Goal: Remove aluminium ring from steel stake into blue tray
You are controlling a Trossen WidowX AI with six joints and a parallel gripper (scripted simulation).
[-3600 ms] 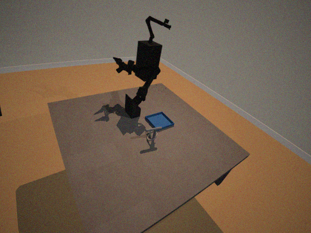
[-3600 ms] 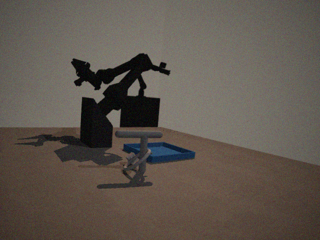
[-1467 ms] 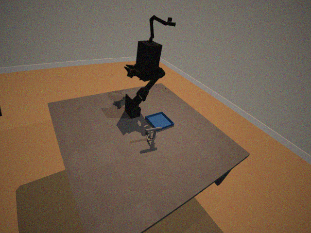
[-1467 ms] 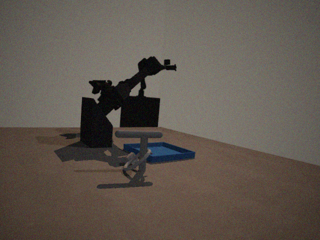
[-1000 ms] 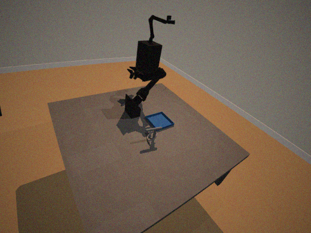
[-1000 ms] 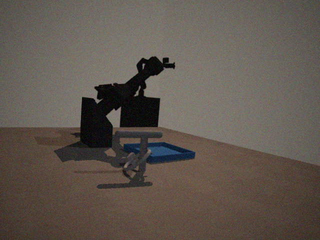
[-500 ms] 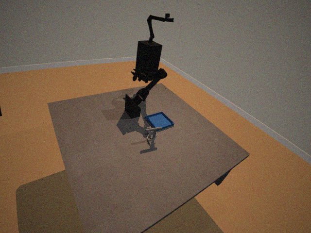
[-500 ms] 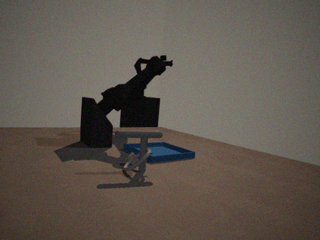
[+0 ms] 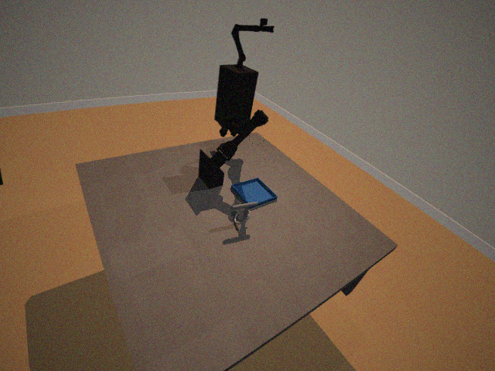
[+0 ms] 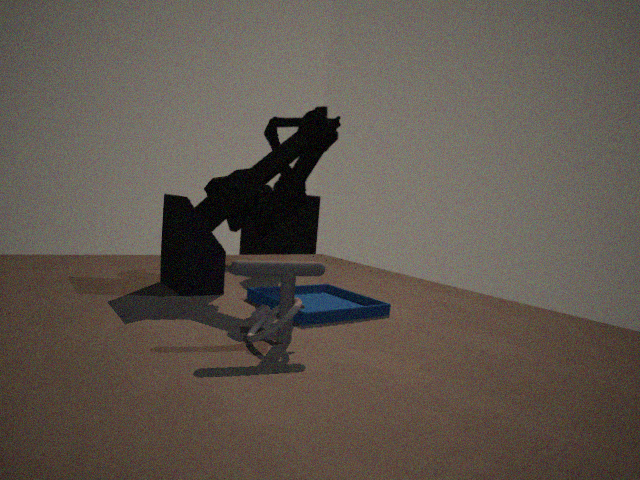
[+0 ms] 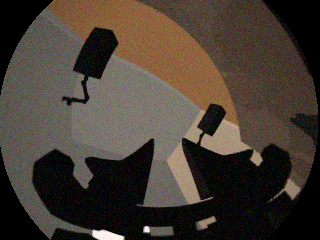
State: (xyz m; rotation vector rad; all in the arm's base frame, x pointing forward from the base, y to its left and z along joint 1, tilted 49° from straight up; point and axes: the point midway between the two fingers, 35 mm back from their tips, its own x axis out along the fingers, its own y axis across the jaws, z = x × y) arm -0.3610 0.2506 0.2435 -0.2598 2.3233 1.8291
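The steel stake (image 9: pixel 241 227) (image 10: pixel 287 289) stands on the table in front of the blue tray (image 9: pixel 255 192) (image 10: pixel 330 300), with its cross-bar (image 9: pixel 244 205) (image 10: pixel 276 268) on top. The aluminium ring (image 9: pixel 239 218) (image 10: pixel 269 328) leans tilted around the stake's foot, under the cross-bar. The tray holds nothing. My gripper (image 9: pixel 223 131) (image 11: pixel 168 142) is folded back high above the arm's base, far from the stake and the ring. In the wrist view its fingers stand partly apart with nothing between them, and it looks at the wall and floor. In the exterior view it is lost against the dark arm.
The arm's dark base block (image 9: pixel 209 172) (image 10: pixel 188 258) stands at the back of the table, to the left of the tray. A tall dark box with a thin jointed arm on top is behind the table. The table (image 9: pixel 279 255) ends close to the right of the tray.
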